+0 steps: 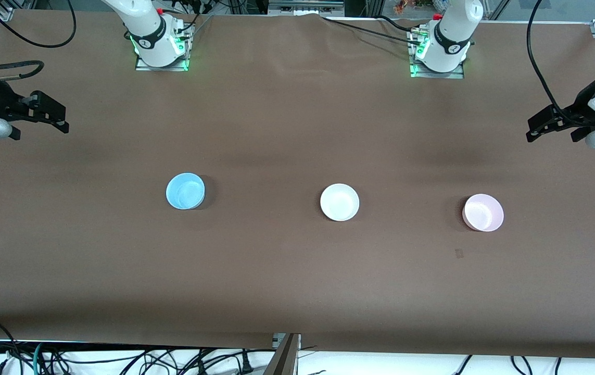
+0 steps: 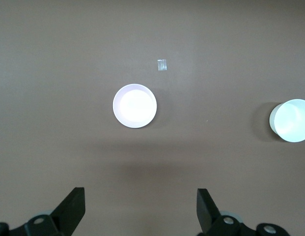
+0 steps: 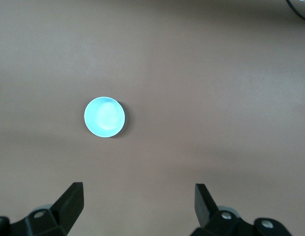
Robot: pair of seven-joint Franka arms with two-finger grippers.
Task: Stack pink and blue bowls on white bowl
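Three bowls sit in a row across the middle of the brown table. The light blue bowl (image 1: 185,191) is toward the right arm's end, the white bowl (image 1: 339,202) is in the middle, and the pale pink bowl (image 1: 483,212) is toward the left arm's end. My right gripper (image 1: 50,112) is open and empty, up in the air at the right arm's end of the table. My left gripper (image 1: 534,130) is open and empty, up at the left arm's end. The left wrist view shows the pink bowl (image 2: 135,105) and the white bowl (image 2: 291,120) far below my left gripper (image 2: 141,201). The right wrist view shows the blue bowl (image 3: 104,116) far below my right gripper (image 3: 139,196).
A small tape mark (image 1: 459,253) lies on the table (image 1: 297,281), nearer to the front camera than the pink bowl; it also shows in the left wrist view (image 2: 162,64). The arm bases (image 1: 162,47) stand at the table's back edge. Cables hang along the front edge.
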